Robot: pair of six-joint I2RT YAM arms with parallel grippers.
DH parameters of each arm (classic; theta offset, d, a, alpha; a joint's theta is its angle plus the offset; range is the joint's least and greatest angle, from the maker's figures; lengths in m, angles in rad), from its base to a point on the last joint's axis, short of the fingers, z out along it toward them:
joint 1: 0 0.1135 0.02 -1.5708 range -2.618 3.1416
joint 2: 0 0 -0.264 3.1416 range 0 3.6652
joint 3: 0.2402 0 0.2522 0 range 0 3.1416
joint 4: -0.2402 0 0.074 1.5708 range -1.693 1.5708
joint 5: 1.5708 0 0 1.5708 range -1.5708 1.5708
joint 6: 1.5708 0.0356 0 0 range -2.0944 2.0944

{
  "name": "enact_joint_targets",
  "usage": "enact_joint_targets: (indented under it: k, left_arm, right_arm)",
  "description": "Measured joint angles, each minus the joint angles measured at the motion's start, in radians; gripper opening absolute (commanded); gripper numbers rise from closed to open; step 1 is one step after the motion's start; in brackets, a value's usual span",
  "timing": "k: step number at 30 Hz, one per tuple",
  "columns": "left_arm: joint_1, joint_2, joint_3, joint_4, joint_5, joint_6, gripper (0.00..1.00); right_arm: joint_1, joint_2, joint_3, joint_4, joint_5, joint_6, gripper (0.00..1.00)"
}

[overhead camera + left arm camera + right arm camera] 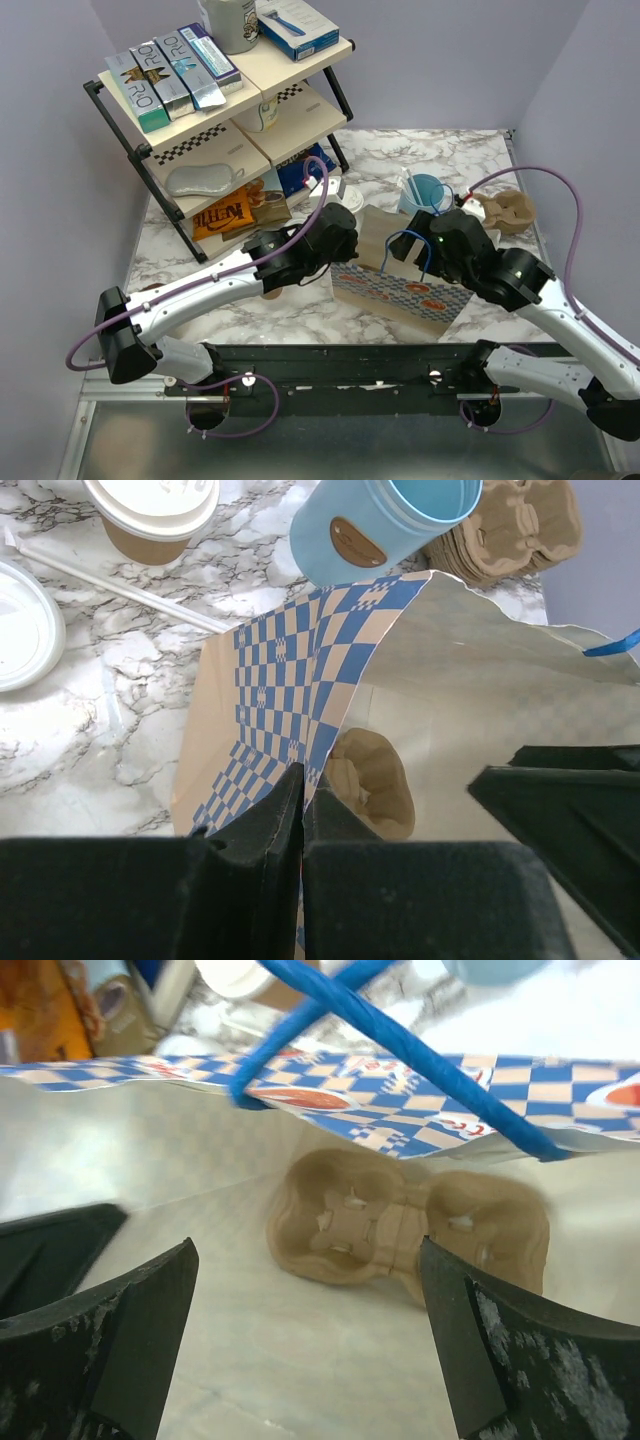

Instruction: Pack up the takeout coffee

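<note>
The takeout coffee (150,515), a tan paper cup with a white lid, stands on the marble table beyond the bag and left of the light-blue cup (390,525). The blue-checked paper bag (400,285) stands open at the table's middle. A tan cup carrier (400,1225) lies at its bottom. My left gripper (303,790) is shut on the bag's left rim, with the checked paper pinched between its fingers. Inside the bag's mouth my right gripper (310,1290) stands wide open above the carrier, holding nothing.
A loose white lid (20,625) and a straw (120,585) lie on the table left of the bag. A stack of cup carriers (510,210) sits at the back right. A three-level shelf (220,100) with boxes and snacks fills the back left. The bag's blue handle (400,1050) crosses above my right gripper.
</note>
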Motion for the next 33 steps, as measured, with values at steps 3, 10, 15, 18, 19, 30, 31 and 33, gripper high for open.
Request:
enact_joint_targets:
  k: [3, 10, 15, 18, 19, 30, 31, 33]
  left_arm:
    - [-0.001, 0.006, 0.009, -0.004, 0.000, 0.000, 0.16]
    - [-0.002, 0.030, 0.037, -0.010, -0.002, 0.002, 0.33]
    - [-0.005, 0.034, 0.054, -0.010, -0.006, 0.009, 0.54]
    - [-0.005, 0.035, 0.065, -0.010, -0.008, 0.011, 0.68]
    - [-0.005, 0.035, 0.068, -0.008, -0.009, 0.010, 0.81]
    - [-0.005, 0.035, 0.111, -0.005, -0.022, 0.035, 0.99]
    - [-0.005, 0.034, 0.117, -0.006, -0.024, 0.040, 0.99]
    - [-0.005, 0.029, 0.135, -0.008, -0.029, 0.054, 0.99]
  right_arm:
    - [0.000, -0.034, 0.026, 0.016, 0.012, -0.055, 1.00]
    - [0.000, -0.087, 0.105, 0.081, 0.026, -0.230, 1.00]
    - [0.000, -0.124, 0.114, 0.122, 0.027, -0.351, 1.00]
    - [0.000, -0.152, 0.114, 0.136, 0.044, -0.379, 1.00]
    - [0.000, -0.163, 0.114, 0.143, 0.052, -0.385, 1.00]
    - [0.000, -0.216, 0.115, 0.204, 0.092, -0.486, 1.00]
    - [0.000, -0.212, 0.117, 0.205, 0.091, -0.498, 1.00]
    - [0.000, -0.202, 0.130, 0.206, 0.086, -0.520, 1.00]
